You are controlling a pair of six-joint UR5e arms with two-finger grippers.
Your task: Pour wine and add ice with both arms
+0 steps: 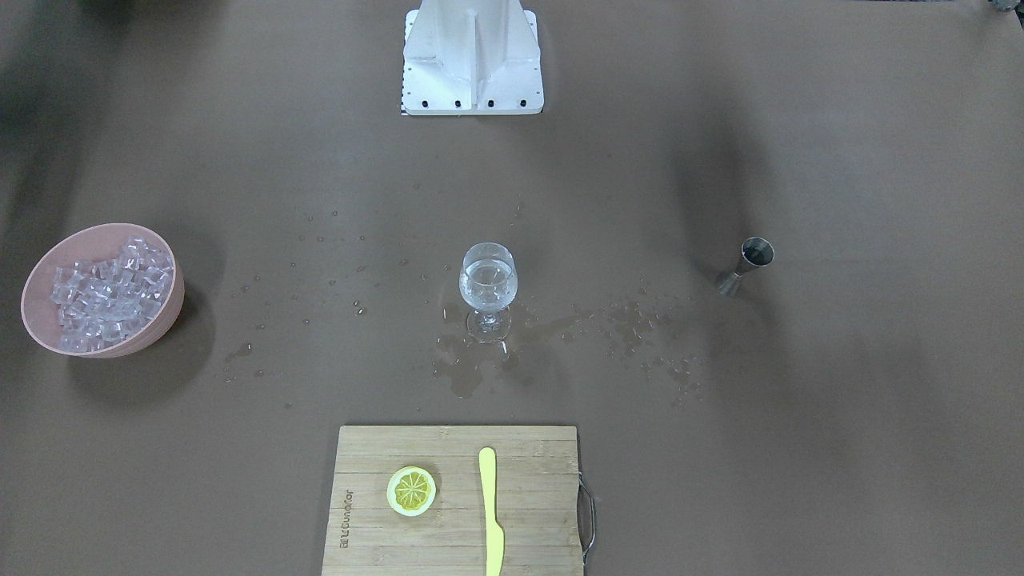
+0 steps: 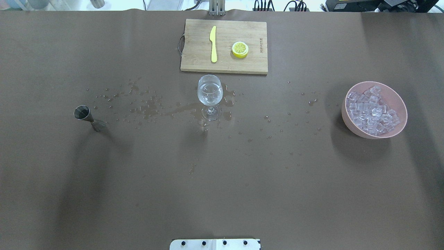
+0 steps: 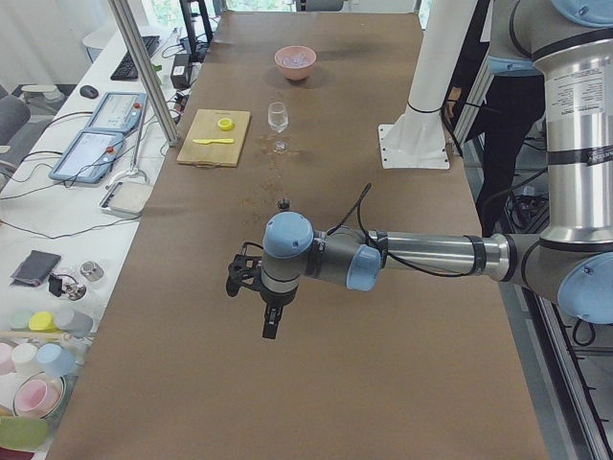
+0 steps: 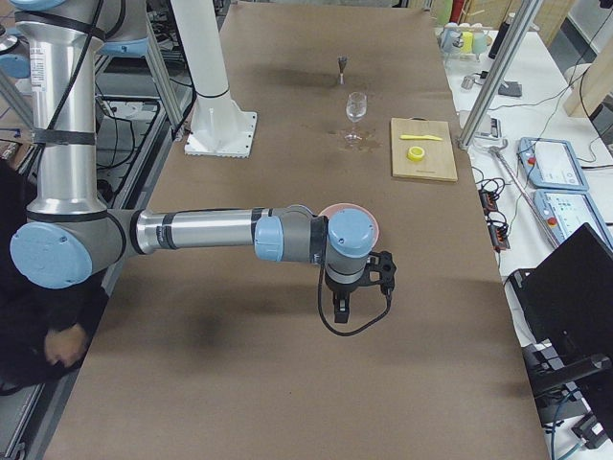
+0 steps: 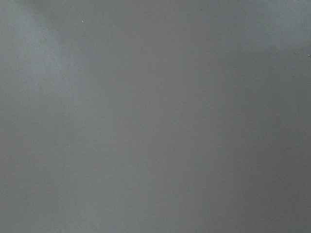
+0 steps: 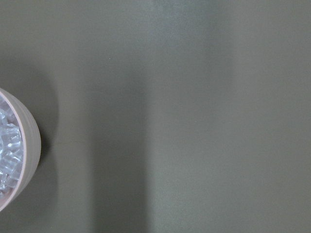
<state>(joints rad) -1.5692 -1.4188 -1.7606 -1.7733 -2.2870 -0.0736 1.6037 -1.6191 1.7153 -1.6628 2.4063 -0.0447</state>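
Note:
A stemmed glass [image 1: 488, 284] with a little clear wine [image 2: 209, 98] stands at the table's middle. A steel jigger [image 2: 86, 116] stands on the left arm's side. A pink bowl [image 2: 347, 119] of ice cubes [image 2: 373, 111] sits on the right arm's side, and its edge shows in the right wrist view [image 6: 26, 141]. My left gripper [image 3: 271, 324] hangs over bare table, short of the jigger [image 3: 283, 203]. My right gripper [image 4: 340, 309] hangs just short of the bowl. Both show only in side views, so I cannot tell whether they are open or shut.
A wooden cutting board [image 1: 376, 528] at the far edge holds a lemon slice [image 1: 411, 490] and a yellow knife [image 1: 490, 512]. Spilled drops and a puddle [image 1: 472, 360] lie around the glass. The white base block [image 1: 472, 56] stands at the robot's side.

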